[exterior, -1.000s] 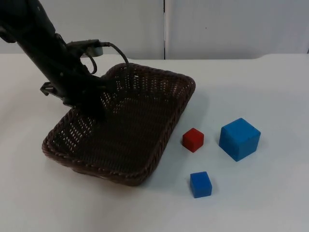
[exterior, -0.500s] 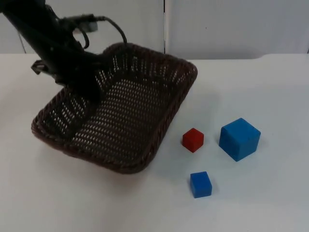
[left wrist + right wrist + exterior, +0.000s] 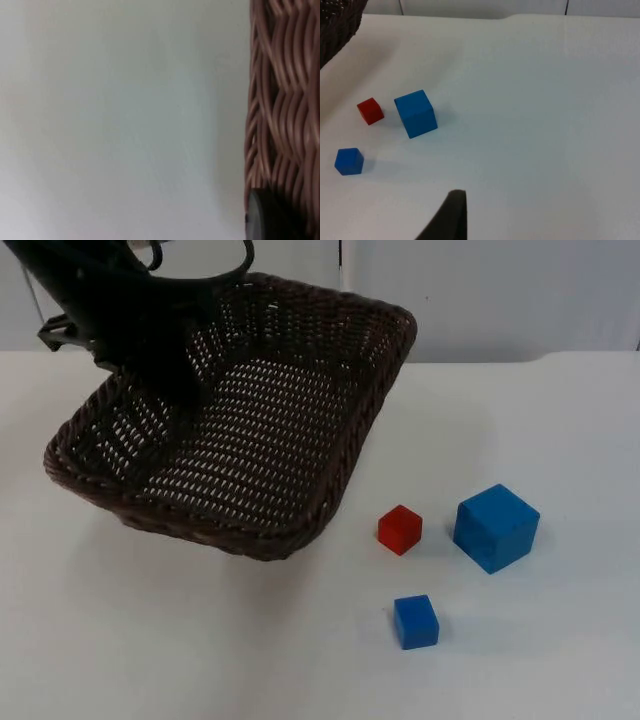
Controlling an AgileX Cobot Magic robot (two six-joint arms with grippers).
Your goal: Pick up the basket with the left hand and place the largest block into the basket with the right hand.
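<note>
The left gripper (image 3: 165,380) is clamping the far-left rim of the dark brown wicker basket (image 3: 260,440) and holding it off the white table (image 3: 520,420) in the upper left of the top view. The basket is tilting, its near edge hanging lower, and its long axis is running from the lower left of the frame toward the upper right. In the left wrist view the woven rim (image 3: 282,100) is sitting right against a black fingertip.

The large blue block (image 3: 496,527) is resting on the table at right of centre, with a small red block (image 3: 400,529) just beside it on its left and a small blue block (image 3: 416,621) below them.

The right gripper is waiting above the table, looking onto the three blocks; whether it is released or clenched cannot be told.
</note>
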